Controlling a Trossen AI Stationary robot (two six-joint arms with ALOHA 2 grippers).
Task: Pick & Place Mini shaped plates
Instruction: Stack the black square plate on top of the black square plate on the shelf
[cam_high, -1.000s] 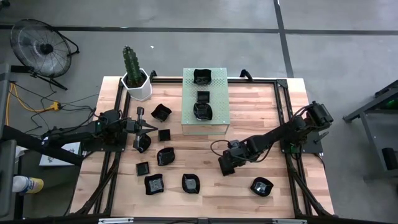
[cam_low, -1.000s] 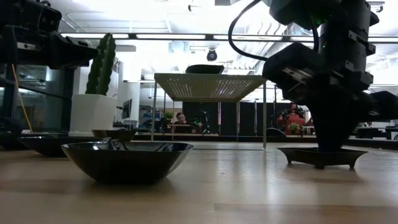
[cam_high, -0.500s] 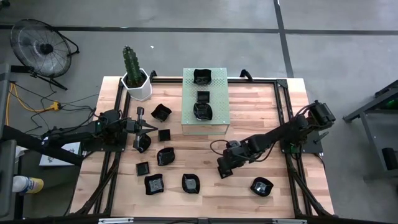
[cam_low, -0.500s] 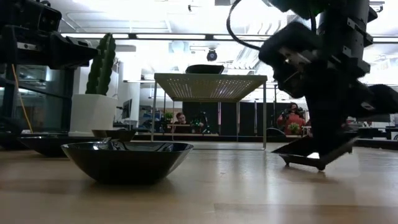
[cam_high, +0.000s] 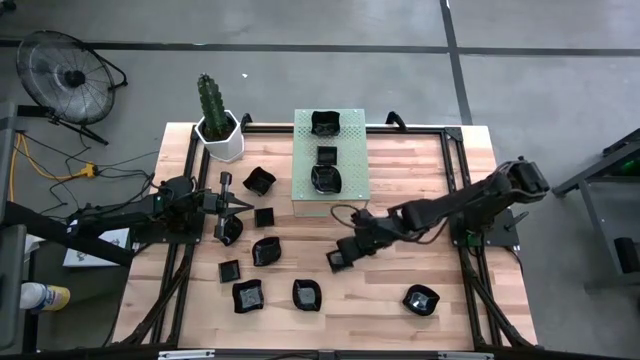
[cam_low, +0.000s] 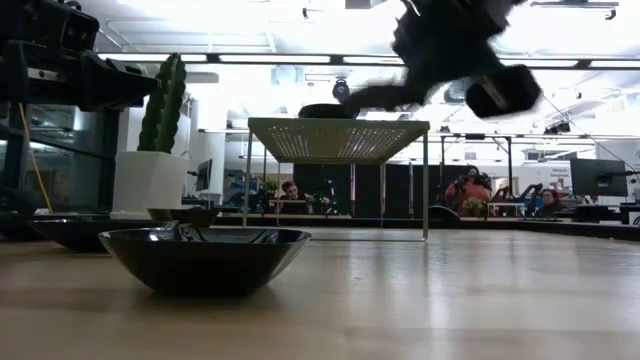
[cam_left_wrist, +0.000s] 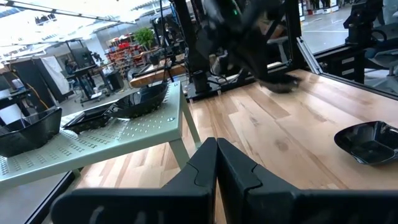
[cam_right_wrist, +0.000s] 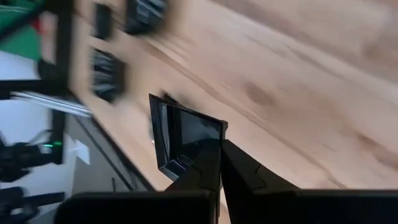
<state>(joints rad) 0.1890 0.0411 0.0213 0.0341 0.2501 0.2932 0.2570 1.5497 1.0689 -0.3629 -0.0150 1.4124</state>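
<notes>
Several small glossy black plates lie on the wooden table (cam_high: 410, 170), among them a square one (cam_high: 264, 216) and a wavy one (cam_high: 421, 299). Three more sit on the pale green perforated block (cam_high: 355, 190). My right gripper (cam_high: 342, 258) hangs over the table's middle, shut on a small square black plate (cam_right_wrist: 180, 140). In the low view that arm is a blur high above the table (cam_low: 440, 50). My left gripper (cam_left_wrist: 216, 163) waits shut at the left side (cam_high: 236, 205), level, with nothing between its fingers. My right gripper pinches the square plate's rim (cam_right_wrist: 202, 149) between its two fingers, at one side of the plate. The fingers slant down from the table's right side. The plate is lifted clear of the table and hangs tilted ahead of the fingertips.
A white hexagonal pot with a cactus (cam_high: 216, 128) stands at the far left corner. A black frame (cam_high: 455, 160) runs around the table's edges. Bare wood lies between the block and the right edge. A round bowl (cam_low: 205, 255) sits near the low camera.
My right gripper has risen and swung toward the table's left and the green block, tipping its wrist. The square plate first tilted with one edge on the wood, then came up clear of the table.
</notes>
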